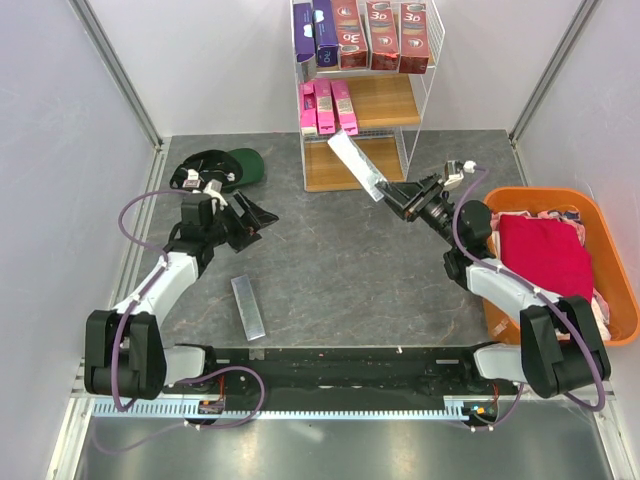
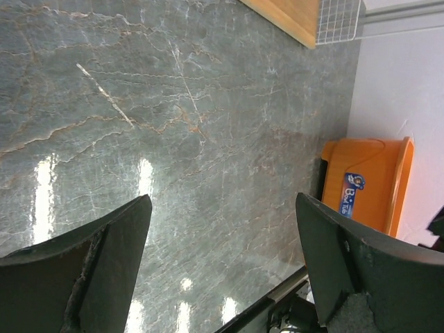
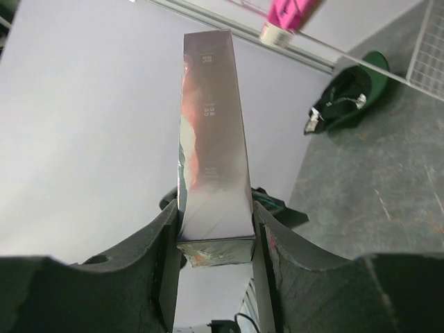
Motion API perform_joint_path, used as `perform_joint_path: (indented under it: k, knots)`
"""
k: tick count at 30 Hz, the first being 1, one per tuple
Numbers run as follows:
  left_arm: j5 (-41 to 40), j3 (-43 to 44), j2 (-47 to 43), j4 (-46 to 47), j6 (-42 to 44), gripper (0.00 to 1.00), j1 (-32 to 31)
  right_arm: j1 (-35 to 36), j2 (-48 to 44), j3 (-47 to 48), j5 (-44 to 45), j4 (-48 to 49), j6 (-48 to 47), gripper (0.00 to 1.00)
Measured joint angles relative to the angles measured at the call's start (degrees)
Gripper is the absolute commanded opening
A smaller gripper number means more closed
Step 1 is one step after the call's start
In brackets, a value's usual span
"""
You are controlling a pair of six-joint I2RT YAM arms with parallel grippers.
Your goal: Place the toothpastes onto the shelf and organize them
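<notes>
Toothpaste carton (image 1: 355,165), silver, is pinched at its near end by the R hand (image 1: 395,195), fingers (image 3: 166,243) narrow and flat against its two long sides. Carton is off the tabletop (image 1: 330,270), tilted, far end pointing up-left at the shelf (image 1: 385,100), just in front of the pink cartons (image 1: 325,108) on the mid board. Whether it touches them: can't tell. R wrist view looks along the carton's length w/ a pink end above it.

Shelf stands at the far side, centre. Top board: 2 purple cartons (image 1: 315,35) on the left, 3 red cartons (image 1: 385,35) w/ "3D" print beside them, all lying front to back. Mid board: 3 pink ones packed at the left end.

L hand (image 1: 252,222) hangs wide over bare tabletop, holding nothing, well apart from the shelf. Green cap (image 1: 232,166) lies just beyond it. 2nd silver carton (image 1: 247,307) lies flat on the tabletop nearer the L arm's base.

Orange basket (image 1: 530,193) sits by the R arm, red cloth (image 1: 545,255) inside.
</notes>
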Motion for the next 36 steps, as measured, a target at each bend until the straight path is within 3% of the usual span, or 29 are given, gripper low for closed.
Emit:
perform_joint_path:
  k: [13, 27, 36]
  knots:
    - [-0.6, 1.3, 2.7, -0.6, 0.7, 0.91, -1.8, -1.0, 11.1, 14.3, 4.2, 3.9, 3.6, 0.25]
    - [-1.9, 2.4, 3.0, -2.7, 1.9, 0.91, -2.0, -1.2, 24.1, 32.3, 13.0, -7.1, 0.2, 0.23]
    - [-2.0, 3.2, 3.2, -3.1, 2.4, 0.91, -2.0, -1.4, 28.1, 36.8, 18.4, -11.9, -0.8, 0.23]
